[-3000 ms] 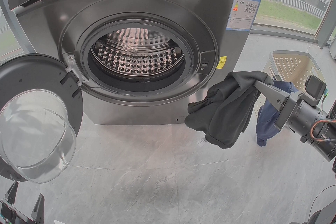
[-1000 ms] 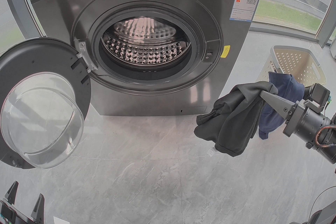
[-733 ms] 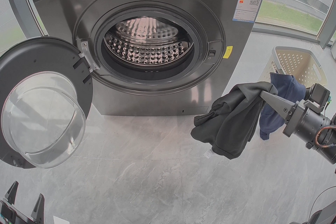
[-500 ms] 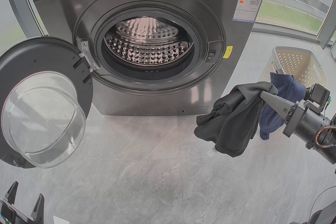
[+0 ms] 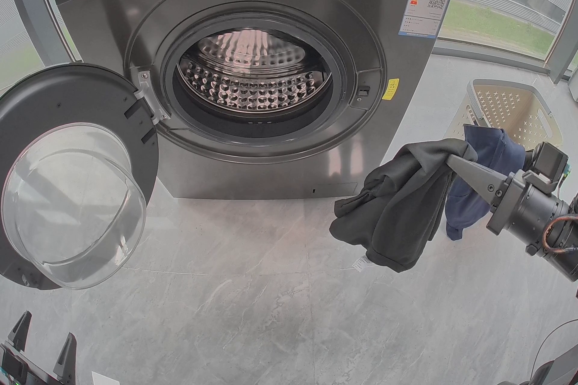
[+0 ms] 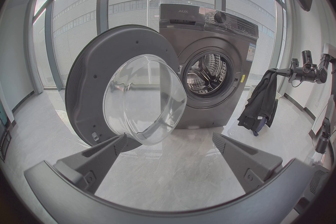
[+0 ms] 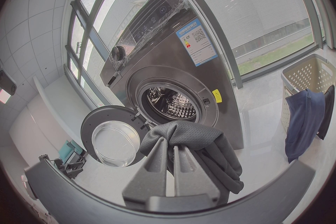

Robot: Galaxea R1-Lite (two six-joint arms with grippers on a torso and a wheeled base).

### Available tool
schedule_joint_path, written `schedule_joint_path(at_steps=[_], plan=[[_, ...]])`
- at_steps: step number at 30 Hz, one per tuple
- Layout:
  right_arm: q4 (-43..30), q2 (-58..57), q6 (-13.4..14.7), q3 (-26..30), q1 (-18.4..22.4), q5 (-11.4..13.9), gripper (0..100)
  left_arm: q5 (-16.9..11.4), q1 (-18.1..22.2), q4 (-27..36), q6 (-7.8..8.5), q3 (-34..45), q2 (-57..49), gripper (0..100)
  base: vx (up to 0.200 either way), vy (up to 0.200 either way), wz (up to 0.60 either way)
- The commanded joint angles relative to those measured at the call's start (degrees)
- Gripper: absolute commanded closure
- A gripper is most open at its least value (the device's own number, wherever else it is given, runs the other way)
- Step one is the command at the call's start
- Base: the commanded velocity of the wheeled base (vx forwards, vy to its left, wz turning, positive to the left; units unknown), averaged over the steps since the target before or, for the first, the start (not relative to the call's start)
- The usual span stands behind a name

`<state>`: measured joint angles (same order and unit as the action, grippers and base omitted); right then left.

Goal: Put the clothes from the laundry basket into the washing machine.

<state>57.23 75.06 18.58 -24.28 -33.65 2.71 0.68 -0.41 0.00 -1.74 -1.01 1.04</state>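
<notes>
**Dark garment held at right of open washer; basket not yet emptied**

The site is a glazed room with a grey stone-pattern floor (image 5: 241, 296) and a window wall (image 6: 80, 25) behind the appliance.

At the near left corner, the left gripper (image 5: 45, 338) is held well above the floor. Its fingers are spread wide with nothing between them.

To its right and farther back, the door (image 5: 66, 97) of the washing machine (image 5: 361, 19) stands swung fully open on its left hinge, with the clear glass bowl facing the room. The drum (image 5: 253, 85) is exposed, and no clothing is visible inside it.

Right of the machine's lower front corner, a dark grey garment (image 5: 397, 206) hangs in folds. A white tag (image 5: 359, 263) shows at its lower edge. The right gripper (image 5: 453, 161) has its fingers pressed together on the top of this garment and carries its whole weight.

Just beyond the gripper, a blue garment (image 5: 481, 175) is draped over the near rim of the laundry basket (image 5: 518, 103), which stands on the floor at far right, near the window. In the right wrist view a second dark piece (image 7: 327, 112) hangs over the same rim, beside the blue one.
</notes>
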Motion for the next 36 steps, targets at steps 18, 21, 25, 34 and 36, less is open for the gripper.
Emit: schedule_joint_path(at_steps=[18, 21, 25, 34, 36], plan=[[1.1, 5.9, -0.4, -5.2, -12.0, -10.1, 100, 0.2, 0.1, -0.1, 1.04, 1.0, -0.8, 0, 0.0, 0.044, 0.0], [3.3, 9.0, -0.6, -6.7, -12.8, -10.2, 100, 0.2, 0.1, -0.1, 1.48, 1.0, -0.8, 0, 0.0, 0.0, 0.0], [6.4, 11.9, -0.6, -7.4, -13.9, -10.2, 100, -0.1, 0.2, -0.2, 1.13, 1.0, -0.8, 0, 0.0, 0.0, 0.0], [8.1, 16.2, -0.6, -10.3, -15.1, -11.2, 100, -3.3, 0.2, -4.7, 0.42, -8.8, 2.5, 0, 0.0, 0.0, 0.0], [8.2, 17.3, -0.5, -11.7, -15.3, -11.3, 100, -8.7, -0.3, -4.1, 0.6, -9.9, 5.2, 0, 0.0, 0.0, 0.0]])
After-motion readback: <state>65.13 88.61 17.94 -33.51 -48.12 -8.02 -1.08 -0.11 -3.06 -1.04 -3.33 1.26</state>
